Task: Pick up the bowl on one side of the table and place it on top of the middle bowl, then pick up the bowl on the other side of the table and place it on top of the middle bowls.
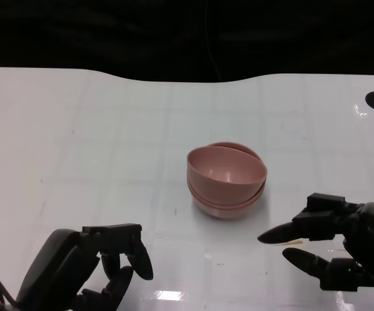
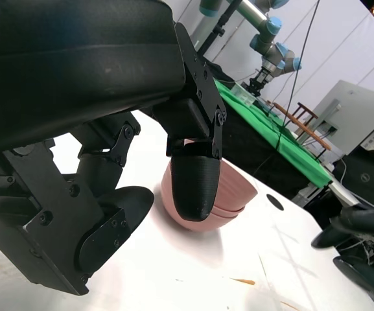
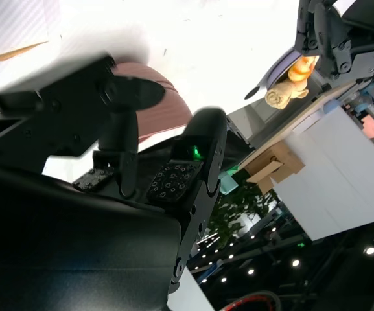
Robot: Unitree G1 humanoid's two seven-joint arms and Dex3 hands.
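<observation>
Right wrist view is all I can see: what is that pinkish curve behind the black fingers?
Observer: A stack of pink bowls, nested in the middle of the white table; the top one sits tilted.
Operator: Is this hand holding it?
Observer: No. The right hand is beside the stack, apart from it, with nothing in it.
Operator: And the other hand?
Observer: The left hand holds nothing either and is nearer the robot than the stack.

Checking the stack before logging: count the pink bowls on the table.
3, all nested in one stack at the table's middle: top bowl tilted, two beneath showing only rims. Others could hide inside.
</observation>
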